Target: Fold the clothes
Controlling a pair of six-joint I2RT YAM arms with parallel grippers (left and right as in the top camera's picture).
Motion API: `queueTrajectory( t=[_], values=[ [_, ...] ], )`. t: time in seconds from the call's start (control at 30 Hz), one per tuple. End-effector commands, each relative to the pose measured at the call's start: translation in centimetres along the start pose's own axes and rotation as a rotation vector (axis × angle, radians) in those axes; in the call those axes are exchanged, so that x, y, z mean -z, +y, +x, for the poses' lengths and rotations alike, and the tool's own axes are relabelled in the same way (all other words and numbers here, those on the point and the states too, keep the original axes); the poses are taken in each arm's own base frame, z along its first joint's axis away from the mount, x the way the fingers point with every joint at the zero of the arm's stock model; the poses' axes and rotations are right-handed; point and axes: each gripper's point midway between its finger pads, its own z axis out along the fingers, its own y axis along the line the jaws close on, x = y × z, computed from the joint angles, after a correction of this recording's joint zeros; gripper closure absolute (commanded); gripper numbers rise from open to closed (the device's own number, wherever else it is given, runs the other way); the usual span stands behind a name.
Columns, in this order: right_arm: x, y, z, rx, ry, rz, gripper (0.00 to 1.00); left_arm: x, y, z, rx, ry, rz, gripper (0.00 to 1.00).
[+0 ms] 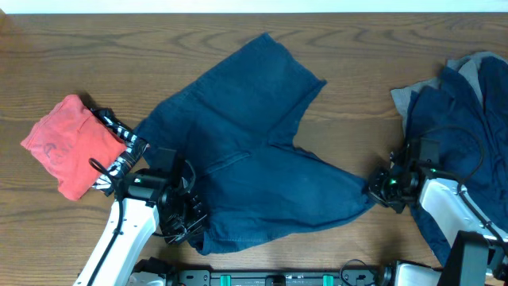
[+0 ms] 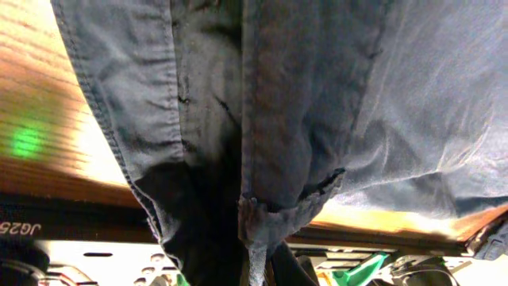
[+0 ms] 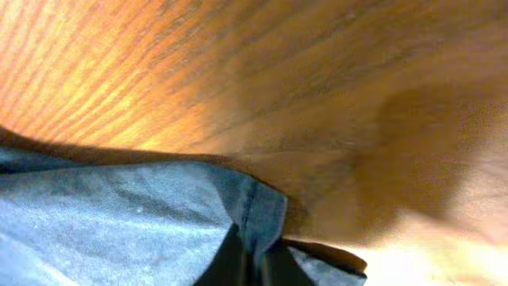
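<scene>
Quickly, left to right: a roughly folded red garment (image 1: 63, 143) sits far left, with a black-and-white patterned piece (image 1: 119, 151) touching its right edge. Likely parked there as done.

Next, the left gripper (image 1: 189, 216) is closed tight on the near-left corner of the navy garment (image 1: 254, 151). The left wrist view shows the stitched edge bunched into the pinch (image 2: 254, 238).

The navy garment lies spread flat mid-table (image 1: 357, 48), with 2 legs fanning out, 1 toward the far edge and 1 toward the right.

The right gripper (image 1: 375, 188) is clamped on the right leg's tip. The right wrist view shows the cloth corner tucked between the dark fingers (image 3: 252, 258).

Judgement: the 2 grips sit at opposite ends so the cloth can be lifted taut and folded over without sagging.

Far right, an unfolded pile (image 1: 468, 103) of navy and grey pieces lies beside the right arm, probably next in line.
</scene>
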Motion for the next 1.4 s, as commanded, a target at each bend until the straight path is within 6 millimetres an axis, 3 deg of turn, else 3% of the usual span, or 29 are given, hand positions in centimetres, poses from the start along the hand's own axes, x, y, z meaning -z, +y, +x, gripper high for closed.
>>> queueTrajectory(
  t=[0.0, 0.47, 0.53, 0.63, 0.77, 0.8, 0.9, 1.0, 1.2, 1.37],
  values=[
    [-0.4, 0.0, -0.5, -0.009, -0.014, 0.006, 0.99, 0.0, -0.2, -0.7, -0.021, -0.03, 0.008, 0.94],
    [7.0, 6.9, -9.2, 0.195, -0.266, -0.082, 0.98, 0.0, -0.6, -1.2, -0.031, -0.048, 0.025, 0.94],
    [7.3, 7.1, -9.4, 0.202, -0.275, -0.077, 0.91, 0.0, -0.6, -1.2, -0.031, -0.048, 0.024, 0.94],
    [6.9, 5.7, -8.5, 0.206, -0.238, -0.013, 0.76, 0.0, -0.6, -1.0, -0.03, -0.042, 0.026, 0.94],
    [6.8, 2.4, -7.1, 0.16, -0.182, 0.141, 0.71, 0.0, -0.6, -0.9, -0.027, -0.036, 0.025, 0.94],
    [6.7, 2.3, -6.5, 0.154, -0.156, 0.142, 0.71, 0.0, -0.5, -0.8, -0.027, -0.034, 0.023, 0.94],
    [6.3, 3.2, -2.2, 0.123, 0.029, 0.052, 0.72, 0.0, -0.5, -0.8, -0.025, -0.032, 0.021, 0.93],
    [6.6, 2.3, 0.9, 0.071, 0.157, 0.077, 0.71, 0.0, -0.6, -0.9, -0.027, -0.035, 0.024, 0.93],
    [5.6, 0.9, 3.9, 0.031, 0.257, 0.105, 0.65, 0.0, -0.7, -1.1, -0.032, -0.045, 0.027, 0.93],
    [2.8, -0.7, 5.1, -0.038, 0.244, 0.112, 0.48, 0.0, -0.7, -1.1, -0.031, -0.045, 0.027, 0.92]
  ],
)
